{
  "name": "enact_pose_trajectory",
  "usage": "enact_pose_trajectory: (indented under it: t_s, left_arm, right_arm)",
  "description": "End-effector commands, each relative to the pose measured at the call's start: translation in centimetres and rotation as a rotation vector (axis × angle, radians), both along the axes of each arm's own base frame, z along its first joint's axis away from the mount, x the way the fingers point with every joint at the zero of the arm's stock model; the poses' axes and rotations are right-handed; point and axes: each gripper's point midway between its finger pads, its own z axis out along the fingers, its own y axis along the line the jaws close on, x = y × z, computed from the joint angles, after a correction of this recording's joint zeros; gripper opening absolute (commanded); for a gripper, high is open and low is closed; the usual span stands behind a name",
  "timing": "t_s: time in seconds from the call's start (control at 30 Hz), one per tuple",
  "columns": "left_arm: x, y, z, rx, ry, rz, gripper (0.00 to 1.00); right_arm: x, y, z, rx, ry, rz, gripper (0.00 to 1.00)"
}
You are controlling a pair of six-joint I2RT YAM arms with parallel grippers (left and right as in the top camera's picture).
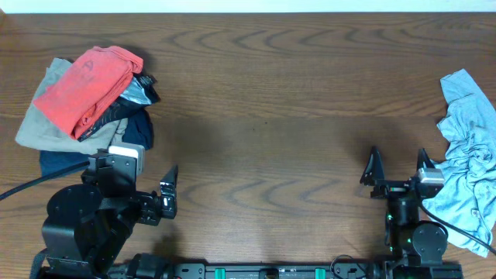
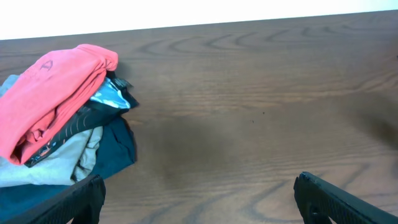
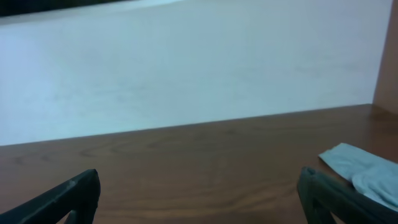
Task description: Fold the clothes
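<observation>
Far left: stack of clothes (image 1: 81, 112). Coral-red shirt (image 1: 87, 87) sits on top, bundled into a thick wad of matte knit. Under it are a beige-grey garment (image 1: 37, 128), a navy garment (image 1: 138, 130) and a dark piece with a glossy pale print (image 2: 111, 96).

All soft, light, no stiffness. Expect sag on lift and layers dragging each other.

Left jaws: apart, empty, at the near edge just beside the stack.

Mid table (image 1: 271, 101): bare, smooth dark wood grain. Cloth should slide easily on it.

Right jaws: apart, empty, at the near edge.

Far right: pale blue-grey shirt (image 1: 469, 155), thin, heavily creased, crumpled in a loose heap that runs out of frame, well below the right jaws. Looks like the unfolded item.

Grip advice: pinch an exposed hem or shoulder seam, single layer, not the middle of the heap. Two corners, one per arm, to spread it flat.
</observation>
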Motion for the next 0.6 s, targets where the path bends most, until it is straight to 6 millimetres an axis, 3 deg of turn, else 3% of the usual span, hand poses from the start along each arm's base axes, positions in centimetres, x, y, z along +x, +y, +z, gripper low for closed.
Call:
enact_pose_trajectory:
  t_s: [0.0,0.07,0.13,0.2,0.57]
  left_arm:
    - [0.0,0.0,-0.1,0.013,-0.001,-0.009,0.98]
    - [0.0,0.0,-0.1,0.013,-0.001,-0.009,0.98]
    - [0.0,0.0,-0.1,0.013,0.000,-0.009,0.98]
    - [0.0,0.0,-0.1,0.013,0.000,-0.009,0.98]
    - [0.0,0.0,-0.1,0.013,0.000,-0.009,0.98]
  right_arm:
    - [0.0,-0.6,-0.6,-0.031,0.011,-0.035,0.99]
    - [0.1,-0.6,-1.6,-0.052,0.051,-0.030,0.99]
    - [0.0,-0.3,-4.1,-0.051,0.153,-0.015,0.99]
    - [0.0,0.5,-4.1,-0.051,0.153,0.032,0.99]
    - [0.0,0.6,-4.1,-0.051,0.155,0.035,0.99]
